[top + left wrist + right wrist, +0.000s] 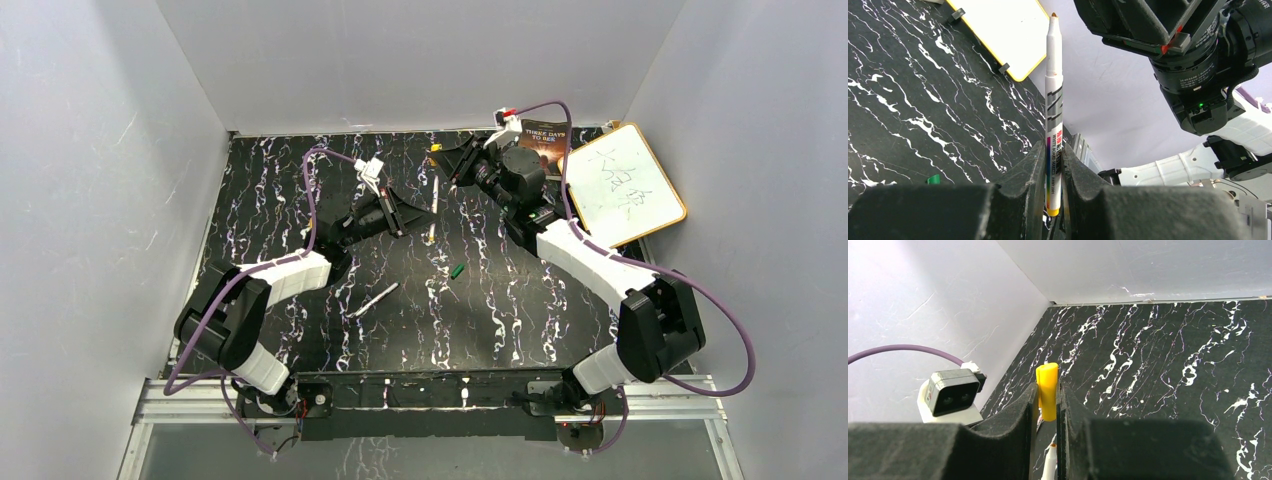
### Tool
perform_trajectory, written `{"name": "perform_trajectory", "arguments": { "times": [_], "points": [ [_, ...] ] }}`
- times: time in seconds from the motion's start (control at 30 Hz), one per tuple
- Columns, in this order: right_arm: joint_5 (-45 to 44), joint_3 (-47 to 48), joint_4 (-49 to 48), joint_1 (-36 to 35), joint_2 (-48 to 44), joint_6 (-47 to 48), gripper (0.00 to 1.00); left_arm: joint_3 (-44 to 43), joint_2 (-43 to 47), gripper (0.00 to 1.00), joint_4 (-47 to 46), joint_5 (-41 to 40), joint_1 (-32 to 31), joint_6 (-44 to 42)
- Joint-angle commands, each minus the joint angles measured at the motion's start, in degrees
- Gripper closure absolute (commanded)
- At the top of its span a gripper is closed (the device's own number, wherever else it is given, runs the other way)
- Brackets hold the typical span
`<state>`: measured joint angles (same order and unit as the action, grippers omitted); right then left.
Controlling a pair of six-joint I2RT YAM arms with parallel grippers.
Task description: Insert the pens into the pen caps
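Note:
My left gripper (pixel 424 222) (pixel 1053 150) is shut on a white pen (pixel 434 205) (pixel 1053 95). It grips the pen near its yellow end, and the orange tip points up and away. My right gripper (pixel 447 160) (pixel 1047 392) is shut on a yellow pen cap (pixel 1047 390) (pixel 436 150), held just beyond that tip. The pen tip (pixel 1050 462) shows low between the right fingers, apart from the cap. A second pen (pixel 375 298) lies on the table in front of the left arm. A green cap (pixel 456 270) (pixel 934 179) lies near the middle.
A yellow-framed whiteboard (pixel 625 185) (pixel 1003 30) and a dark book (pixel 545 135) lie at the far right corner. Grey walls close the black marbled table (pixel 500 320) on three sides. The left wrist camera (pixel 950 392) sits close to the right gripper.

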<state>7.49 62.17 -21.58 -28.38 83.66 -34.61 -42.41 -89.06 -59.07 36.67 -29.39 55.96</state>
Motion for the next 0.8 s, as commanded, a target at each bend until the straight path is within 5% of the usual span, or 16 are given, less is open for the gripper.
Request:
{"name": "perform_trajectory", "arguments": {
  "times": [0.0, 0.77],
  "points": [
    [-0.19, 0.33, -2.81, 0.21, -2.12, 0.38, 1.00, -2.19, 3.05, 1.00, -0.37, 0.47, -0.20, -2.52],
    [-0.84, -3.12, -1.54, 0.26, -4.86, 0.66, 1.00, -3.37, 3.29, 1.00, 0.61, -0.09, -0.06, -4.11]
  ]
}}
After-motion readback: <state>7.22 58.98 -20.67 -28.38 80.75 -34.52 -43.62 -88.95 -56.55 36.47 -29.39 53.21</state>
